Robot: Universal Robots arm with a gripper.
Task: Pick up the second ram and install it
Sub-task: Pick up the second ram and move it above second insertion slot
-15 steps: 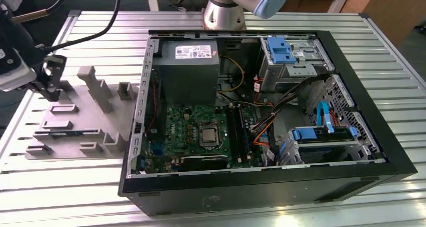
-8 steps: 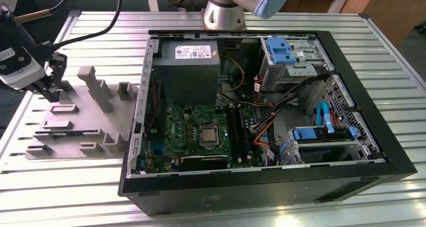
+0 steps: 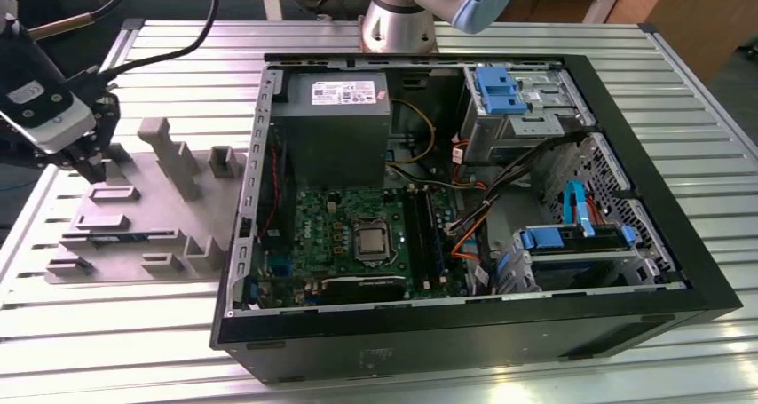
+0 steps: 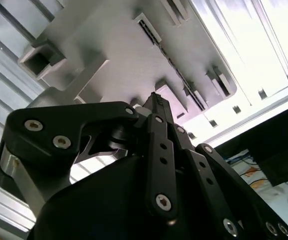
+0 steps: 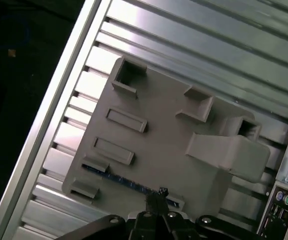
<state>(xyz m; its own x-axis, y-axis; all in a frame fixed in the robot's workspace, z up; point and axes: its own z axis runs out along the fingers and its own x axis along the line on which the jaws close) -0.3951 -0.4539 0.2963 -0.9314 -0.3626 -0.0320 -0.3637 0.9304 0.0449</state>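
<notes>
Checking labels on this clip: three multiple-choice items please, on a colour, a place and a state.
1. The latches in the computer case are: A red; B yellow; C blue.
2. The gripper is: A inside the case; B over the grey tray; C behind the case.
3. The memory stick: A lies in the tray; B hangs from the gripper; C sits in the case.
Answers: C, they show blue; B, the exterior view has it above the tray; A, the first wrist view shows it flat in its slot.
</notes>
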